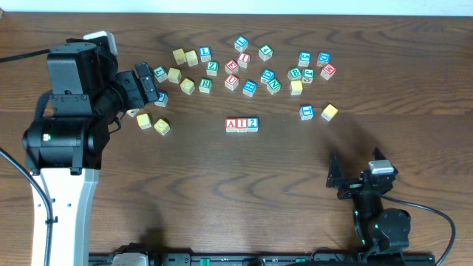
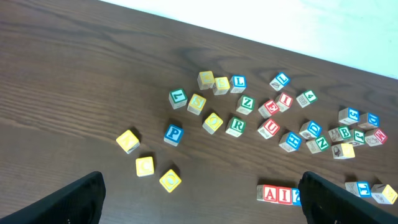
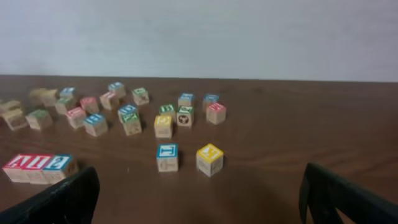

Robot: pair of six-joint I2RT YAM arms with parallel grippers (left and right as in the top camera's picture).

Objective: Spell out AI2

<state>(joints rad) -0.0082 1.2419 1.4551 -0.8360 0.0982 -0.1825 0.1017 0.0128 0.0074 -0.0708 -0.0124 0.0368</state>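
Note:
Three cubes stand touching in a row at the table's middle: the red A cube (image 1: 231,124), the red I cube (image 1: 242,124) and the blue 2 cube (image 1: 253,123). The row also shows in the left wrist view, A (image 2: 270,194), I (image 2: 284,195), the 2 partly hidden behind my finger. In the right wrist view the row sits at lower left, A (image 3: 15,164), I (image 3: 36,163), 2 (image 3: 58,163). My left gripper (image 1: 151,85) is open and empty, far left of the row. My right gripper (image 1: 355,177) is open and empty, near the front right.
Several other letter cubes lie scattered along the back (image 1: 244,60). Yellow cubes (image 1: 143,121) lie near the left gripper. A blue cube (image 1: 307,111) and a yellow cube (image 1: 329,111) sit right of the row. The left arm's body (image 1: 63,133) stands at the left.

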